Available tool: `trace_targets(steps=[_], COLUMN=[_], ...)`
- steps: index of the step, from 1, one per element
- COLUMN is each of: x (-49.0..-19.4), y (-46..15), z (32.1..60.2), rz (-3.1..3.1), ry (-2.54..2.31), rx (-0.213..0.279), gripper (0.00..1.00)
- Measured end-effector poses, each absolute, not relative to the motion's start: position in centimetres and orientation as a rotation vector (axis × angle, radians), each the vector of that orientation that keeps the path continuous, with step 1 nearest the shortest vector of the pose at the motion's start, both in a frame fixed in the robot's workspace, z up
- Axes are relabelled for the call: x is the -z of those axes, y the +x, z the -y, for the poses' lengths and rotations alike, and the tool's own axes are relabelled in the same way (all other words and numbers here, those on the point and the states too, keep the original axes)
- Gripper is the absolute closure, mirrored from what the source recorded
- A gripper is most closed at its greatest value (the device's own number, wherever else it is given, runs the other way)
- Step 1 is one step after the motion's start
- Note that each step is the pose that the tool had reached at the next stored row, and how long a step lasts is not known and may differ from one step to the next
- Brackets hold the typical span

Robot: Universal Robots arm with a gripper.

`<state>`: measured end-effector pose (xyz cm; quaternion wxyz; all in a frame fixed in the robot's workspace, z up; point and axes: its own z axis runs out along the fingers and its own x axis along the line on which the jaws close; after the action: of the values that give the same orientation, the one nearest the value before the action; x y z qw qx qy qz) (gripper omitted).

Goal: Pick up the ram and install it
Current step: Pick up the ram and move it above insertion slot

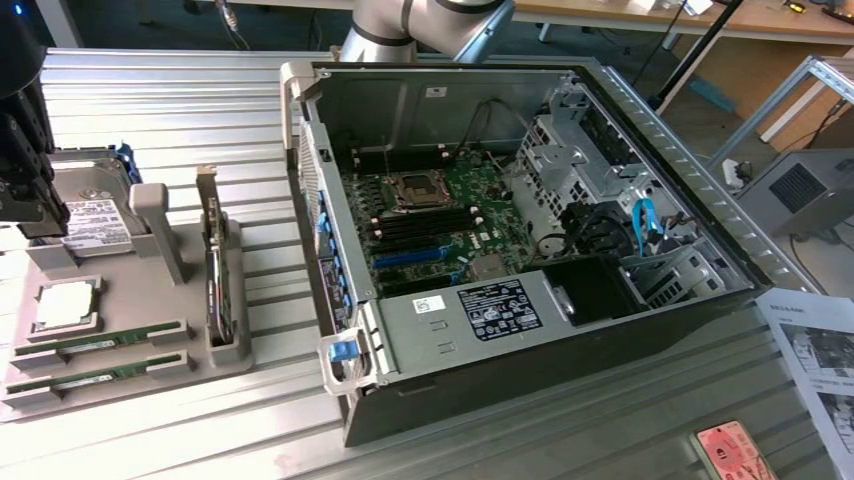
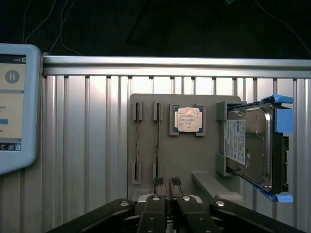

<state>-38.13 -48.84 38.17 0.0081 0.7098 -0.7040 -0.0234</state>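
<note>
Two ram sticks (image 1: 100, 340) (image 1: 94, 372) stand on edge in slots of a grey holder tray (image 1: 174, 365) at the exterior view's left. The wrist view looks down on the same sticks (image 2: 138, 141) (image 2: 157, 141) side by side in the tray (image 2: 165, 155). My gripper (image 1: 30, 215) hangs above the tray, between the sticks and the hard drive. Its fingertips (image 2: 158, 183) stand a narrow gap apart with nothing between them, so my gripper (image 2: 166, 183) is off both sticks. The open computer case (image 1: 534, 330) holds the motherboard (image 1: 461, 190) with its memory slots (image 1: 427, 225).
The tray also carries a silver processor chip (image 2: 188, 119) and a hard drive (image 2: 252, 145) in a blue bracket. A tablet (image 2: 14, 107) lies beside the tray. A tall grey post (image 1: 158, 225) rises from the tray. The case walls stand high around the motherboard. Papers (image 1: 814, 350) lie at the right.
</note>
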Motion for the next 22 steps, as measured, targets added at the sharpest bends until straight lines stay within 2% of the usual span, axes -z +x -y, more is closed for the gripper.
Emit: trace_targets(steps=[3,4,5,6,22], x=[-38.2,-38.2,-38.2,-38.2,-37.1], y=[-38.1,-38.1,-38.1,-38.1,-38.1], z=[48.8,48.8,48.8,48.8,48.9], rz=[2.200,2.200,2.200,2.200,2.200], ry=[2.218,2.218,2.218,2.218,2.218], rx=[0.073,0.073,0.073,0.073,0.073], gripper=[0.82,0.76,0.76,0.69,0.69])
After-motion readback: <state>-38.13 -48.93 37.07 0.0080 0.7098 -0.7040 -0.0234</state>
